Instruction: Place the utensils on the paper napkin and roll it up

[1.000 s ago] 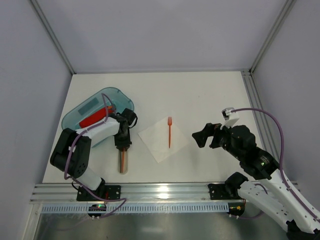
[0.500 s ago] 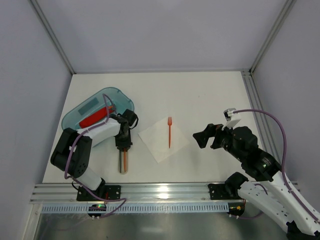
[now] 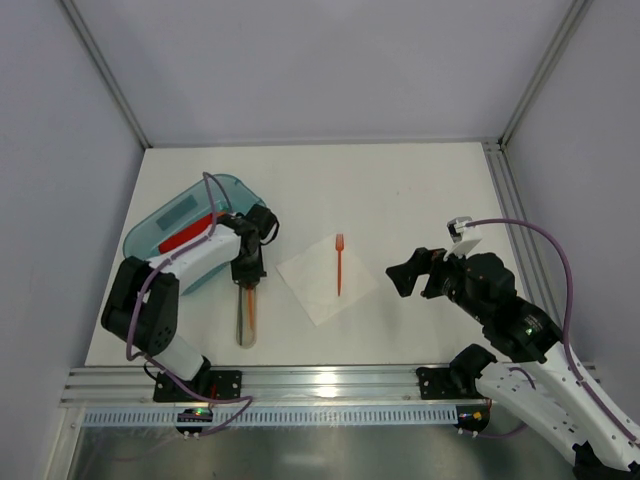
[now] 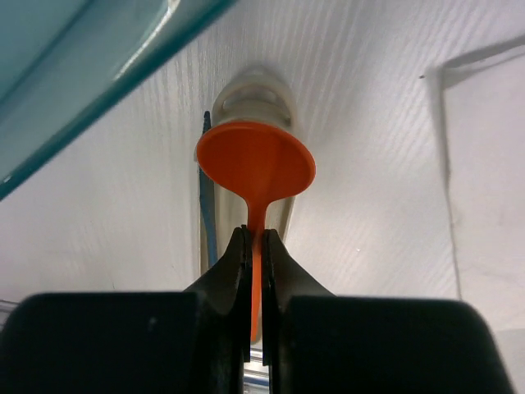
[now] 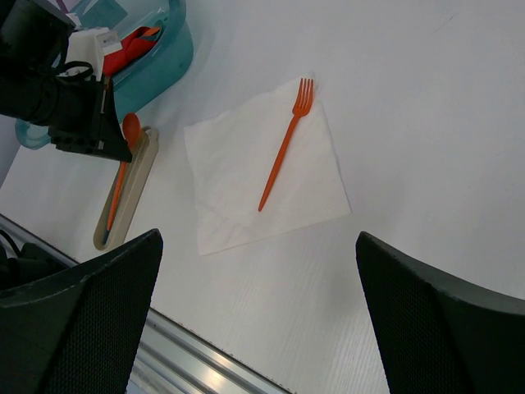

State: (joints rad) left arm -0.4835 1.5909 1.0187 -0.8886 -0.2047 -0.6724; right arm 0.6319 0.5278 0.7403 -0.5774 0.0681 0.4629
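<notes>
My left gripper (image 3: 247, 272) is shut on the handle of an orange spoon (image 4: 256, 168), which it holds just over a long beige holder (image 3: 245, 322). A thin blue piece (image 4: 207, 197) lies in that holder. The white paper napkin (image 3: 325, 277) lies flat at the table's middle with an orange fork (image 3: 339, 263) on it. The fork (image 5: 285, 148) and napkin (image 5: 262, 185) also show in the right wrist view. My right gripper (image 3: 405, 276) is open and empty, hovering to the right of the napkin.
A teal plastic tray (image 3: 178, 222) with a red item (image 3: 188, 236) inside stands at the left, just behind my left gripper. The metal rail (image 3: 320, 385) runs along the near table edge. Grey walls enclose the back and sides.
My left gripper has shifted a little toward the far side, taking the orange spoon along the beige holder. The right arm has barely moved.
</notes>
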